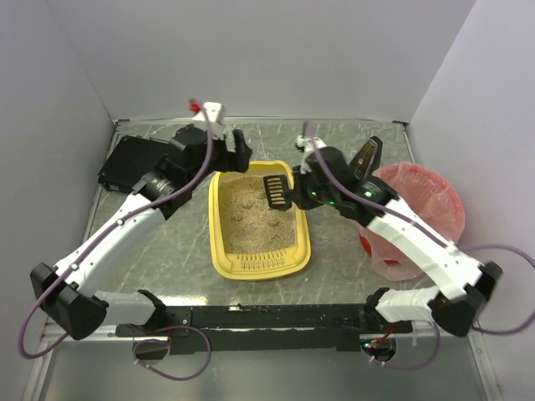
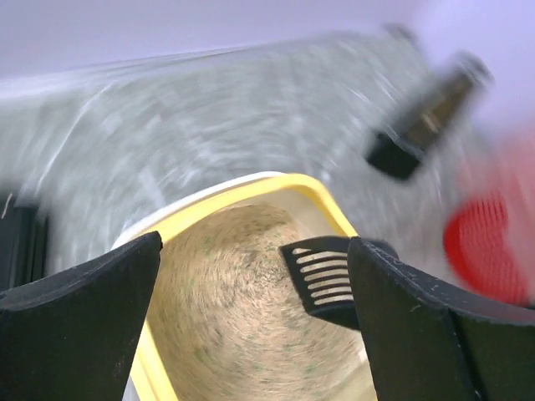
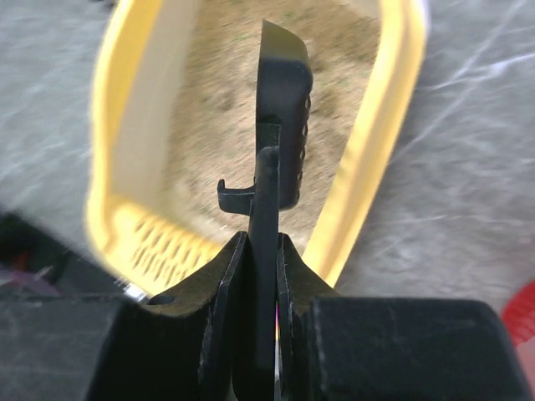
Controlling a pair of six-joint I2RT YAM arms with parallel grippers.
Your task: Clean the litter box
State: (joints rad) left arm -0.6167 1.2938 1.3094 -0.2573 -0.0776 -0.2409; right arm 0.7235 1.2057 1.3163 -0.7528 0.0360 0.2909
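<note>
Hovering at the far left corner of the litter box point(image 1: 216, 227), the left gripper point(image 1: 236, 157) has its jaws spread wide and nothing between them. From its own wrist camera the left gripper point(image 2: 255, 251) frames the yellow rim of the litter box point(image 2: 251, 188) and the sandy litter below, one dark finger point(image 2: 84, 322) to each side, though that view is smeared with blur. Over on the other side, the right gripper point(image 1: 299, 190) is clenched on the handle of a black slotted scoop point(image 1: 277, 190), and the scoop's head reaches in over the far right corner of the tray. The right wrist view shows it plainly: the right gripper point(image 3: 261, 259) pinches the thin handle tight from both sides, with the scoop point(image 3: 284, 100) turned edge-on above the litter. Whether its blade touches the sand, I cannot tell. The litter box point(image 3: 380, 125) sits in the middle of the table point(image 1: 167, 251), long side running away from the arm bases, its slotted rim point(image 1: 259, 263) at the near end and beige litter point(image 1: 255, 221) spread across the floor of the tray. From the left wrist the scoop point(image 2: 322, 271) shows its slots just beside the right-hand finger. A pink-red bag-lined bin point(image 1: 443, 217) stands to the right of the tray, behind the right arm, and a flat black box point(image 1: 125, 163) lies at the far left of the table.
</note>
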